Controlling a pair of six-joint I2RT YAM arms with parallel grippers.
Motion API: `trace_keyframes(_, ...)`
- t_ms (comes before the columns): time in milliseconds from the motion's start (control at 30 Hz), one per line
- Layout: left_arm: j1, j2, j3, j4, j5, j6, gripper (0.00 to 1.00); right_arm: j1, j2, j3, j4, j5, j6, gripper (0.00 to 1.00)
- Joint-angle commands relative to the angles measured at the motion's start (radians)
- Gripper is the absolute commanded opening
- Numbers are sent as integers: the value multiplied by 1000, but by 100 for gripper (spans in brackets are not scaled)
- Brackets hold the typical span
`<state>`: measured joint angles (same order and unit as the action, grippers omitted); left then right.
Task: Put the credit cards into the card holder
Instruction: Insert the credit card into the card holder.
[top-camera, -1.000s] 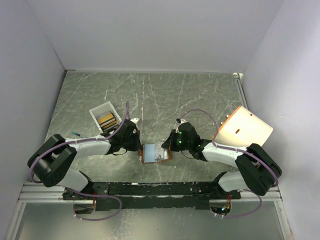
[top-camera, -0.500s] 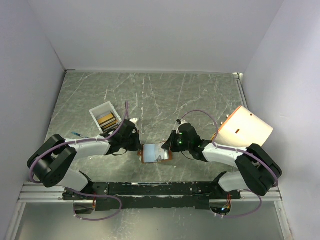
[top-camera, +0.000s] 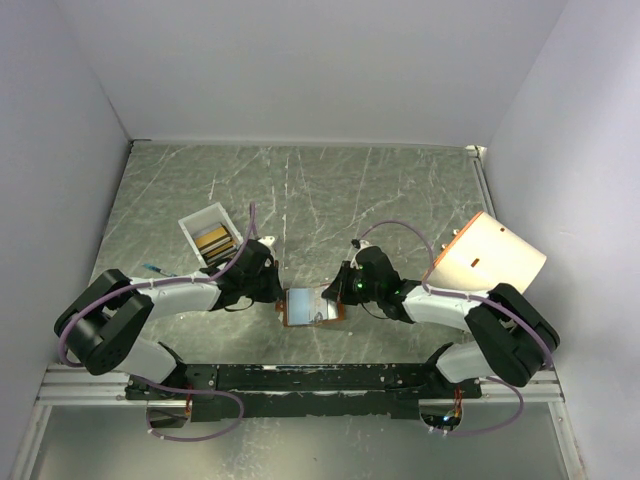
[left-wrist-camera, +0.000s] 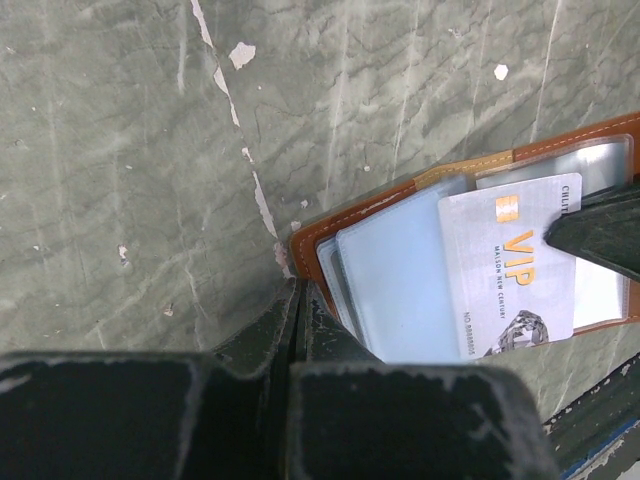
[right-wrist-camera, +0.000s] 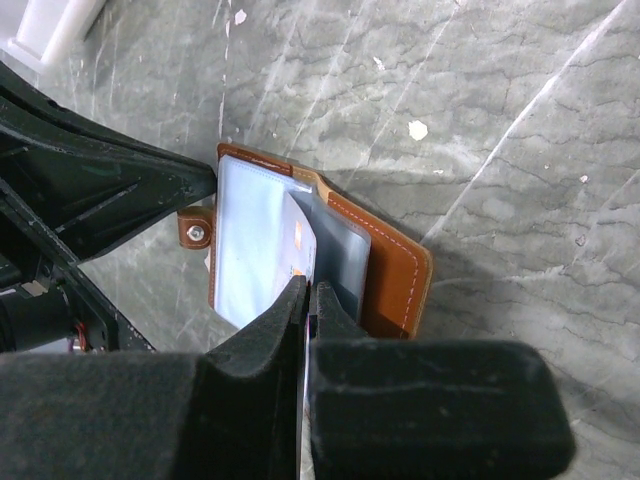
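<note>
While right gripper (right-wrist-camera: 306, 292), shut on a silver VIP card (left-wrist-camera: 508, 268), holds it long axis front-back, part inside the open card holder (top-camera: 312, 307), left gripper (left-wrist-camera: 300, 292), shut, tip vs. its left edge.

Overhead view from behind; both wrist views close on card holder (left-wrist-camera: 390, 280)

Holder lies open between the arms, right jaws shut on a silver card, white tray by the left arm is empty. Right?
Not the tray: the top view shows the white tray holding gold credit cards. The rest stands: the card holder lies open between the arms, and the right gripper has its jaws shut on a silver card.
</note>
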<state>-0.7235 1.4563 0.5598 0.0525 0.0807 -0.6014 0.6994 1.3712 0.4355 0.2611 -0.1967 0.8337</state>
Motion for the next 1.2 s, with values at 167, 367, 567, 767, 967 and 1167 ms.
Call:
trace_keyframes(167, 0, 6, -30, -46, 48, -4, 7, -3, 24, -6, -21, -4, -7, 0)
trace_keyframes(367, 0, -8, -45, -30, 54, -12, 7, -2, 45, 16, -53, -2, -30, 0)
trace_keyframes(567, 1, -15, -45, -40, 50, -8, 7, -3, 41, 37, -93, 9, -43, 12)
trace_keyframes(767, -2, -53, -63, -49, 61, -11, 7, -1, 40, 55, -151, 9, -43, 21)
trace_keyframes(967, -5, -108, -67, -69, 76, -33, 7, 1, 23, 89, -235, 32, -72, 26)
trace_keyframes(1167, -5, -186, -61, -96, 95, -60, 8, 2, 20, 102, -268, 46, -88, 26)
